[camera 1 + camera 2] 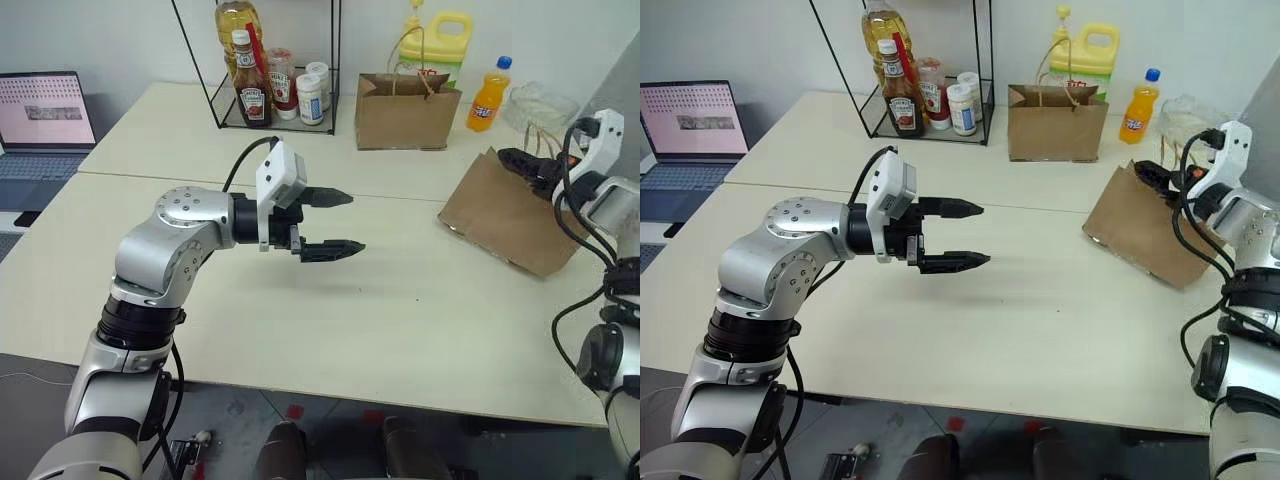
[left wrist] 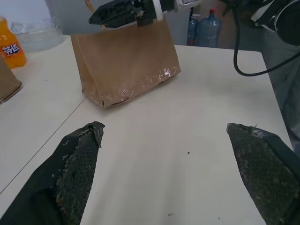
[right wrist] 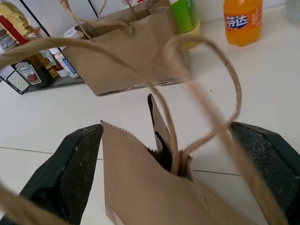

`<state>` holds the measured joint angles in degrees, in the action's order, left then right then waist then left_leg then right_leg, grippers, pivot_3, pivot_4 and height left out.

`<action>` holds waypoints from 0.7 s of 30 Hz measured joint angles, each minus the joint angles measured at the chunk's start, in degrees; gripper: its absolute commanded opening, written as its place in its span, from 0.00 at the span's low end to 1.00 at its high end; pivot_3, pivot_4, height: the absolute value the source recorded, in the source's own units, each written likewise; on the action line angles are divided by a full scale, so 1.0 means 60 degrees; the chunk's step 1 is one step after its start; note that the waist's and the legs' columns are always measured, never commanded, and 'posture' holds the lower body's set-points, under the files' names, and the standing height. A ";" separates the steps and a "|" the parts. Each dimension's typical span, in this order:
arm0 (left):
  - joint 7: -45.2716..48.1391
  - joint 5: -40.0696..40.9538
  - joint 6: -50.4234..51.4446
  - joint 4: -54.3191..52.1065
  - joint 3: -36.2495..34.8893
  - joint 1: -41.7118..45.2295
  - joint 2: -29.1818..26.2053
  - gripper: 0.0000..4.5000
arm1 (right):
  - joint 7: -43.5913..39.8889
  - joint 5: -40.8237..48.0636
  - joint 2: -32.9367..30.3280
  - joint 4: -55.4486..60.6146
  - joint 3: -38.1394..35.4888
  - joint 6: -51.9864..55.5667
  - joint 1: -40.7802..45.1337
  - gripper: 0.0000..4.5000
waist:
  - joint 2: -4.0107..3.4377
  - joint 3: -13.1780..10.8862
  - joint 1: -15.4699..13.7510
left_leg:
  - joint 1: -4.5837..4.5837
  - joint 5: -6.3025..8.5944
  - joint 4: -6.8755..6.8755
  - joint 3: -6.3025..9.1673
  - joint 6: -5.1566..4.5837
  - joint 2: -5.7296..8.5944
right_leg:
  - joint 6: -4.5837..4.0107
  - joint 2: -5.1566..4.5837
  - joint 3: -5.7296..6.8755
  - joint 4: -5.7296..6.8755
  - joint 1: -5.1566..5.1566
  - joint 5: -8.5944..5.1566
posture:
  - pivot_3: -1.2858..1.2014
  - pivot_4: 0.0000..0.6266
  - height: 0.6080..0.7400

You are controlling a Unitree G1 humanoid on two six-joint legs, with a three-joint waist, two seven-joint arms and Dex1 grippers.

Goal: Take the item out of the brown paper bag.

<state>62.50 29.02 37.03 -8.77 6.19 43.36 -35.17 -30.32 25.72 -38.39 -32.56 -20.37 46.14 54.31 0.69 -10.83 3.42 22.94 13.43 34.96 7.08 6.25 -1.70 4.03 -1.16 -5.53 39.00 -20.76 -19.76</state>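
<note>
Right gripper (image 1: pixel 520 160): fingers spread wide, level, at the mouth of the brown paper bag (image 1: pixel 505 212); in the right wrist view one finger (image 3: pixel 70 173) stands on each side of the bag's open top, with the cord handles (image 3: pixel 206 93) looping between them. Whether the fingers touch the paper cannot be told.
Left gripper (image 1: pixel 330 224): fingers apart and holding nothing, hanging above the middle of the table (image 1: pixel 400 330), pointing toward the bag.
Brown paper bag: leaning, near the table's right edge, its mouth toward the right gripper.
Item: hidden; the bag's inside cannot be seen.
Open room: a wide bare stretch of table lies between the left gripper and the bag, and on to the near edge.
Far edge: second paper bag (image 1: pixel 405 110), upright; orange soda bottle (image 1: pixel 489 94) beside it; wire rack (image 1: pixel 275 90) with sauce bottles toward the far left.
Left side: laptop (image 1: pixel 40 125) on a separate surface.
</note>
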 measured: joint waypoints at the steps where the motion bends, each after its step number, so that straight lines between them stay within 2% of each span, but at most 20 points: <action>1: -0.0021 0.0005 0.0005 -0.0012 -0.0006 0.0000 -0.0006 1.00 | -0.0035 -0.0040 0.0012 -0.0235 0.0075 -0.0089 0.0081 1.00 | 0.0000 0.0000 0.0000 | 0.0002 -0.0001 0.0000 -0.0001 0.0001 0.0000 | 0.0000 -0.0001 0.0000 0.0000 -0.0001 0.0000 | 0.52 0.24 1.00; 5: -0.0106 0.0022 0.0031 -0.0093 -0.0120 -0.0002 -0.0118 1.00 | -0.0051 -0.0303 0.0053 -0.1018 0.0253 -0.0523 0.0294 1.00 | 0.0000 0.0000 0.0000 | 0.0003 -0.0004 0.0001 -0.0001 0.0008 0.0000 | 0.0000 -0.0001 0.0001 0.0001 -0.0003 0.0000 | 0.52 0.24 1.00; 8: -0.0153 0.0030 0.0061 -0.0155 -0.0208 -0.0003 -0.0180 1.00 | -0.0032 -0.0348 0.0066 -0.1252 0.0246 -0.0760 0.0327 0.87 | 0.0000 -0.0001 0.0002 | 0.0002 -0.0005 0.0001 -0.0004 0.0009 0.0000 | 0.0000 -0.0001 -0.0002 0.0002 -0.0004 0.0000 | 0.52 0.24 1.00; 18: -0.0279 0.0047 0.0208 -0.0294 -0.0273 -0.0044 -0.0180 1.00 | 0.0075 0.0117 0.0172 -0.1004 -0.0182 -0.0702 0.0325 0.14 | -0.0001 -0.0001 -0.0001 | 0.0004 -0.0006 0.0002 -0.0003 0.0011 0.0000 | 0.0000 -0.0001 -0.0001 0.0004 -0.0005 0.0000 | 0.52 0.24 1.00; 21: -0.0255 0.0047 0.0208 -0.0289 -0.0272 -0.0043 -0.0179 1.00 | 0.0101 0.0352 0.0243 -0.0569 -0.0240 -0.0483 0.0162 0.02 | -0.0002 -0.0001 -0.0001 | 0.0005 -0.0006 0.0002 -0.0003 0.0011 0.0000 | 0.0000 -0.0002 -0.0001 0.0005 -0.0006 0.0000 | 0.52 0.24 1.00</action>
<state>60.97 29.30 38.27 -10.50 4.56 43.10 -36.24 -29.72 27.83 -36.93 -35.98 -21.81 43.24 55.29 0.68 -10.84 3.42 22.97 13.39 34.97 7.06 6.32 -1.70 4.03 -1.17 -5.53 39.03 -20.80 -19.76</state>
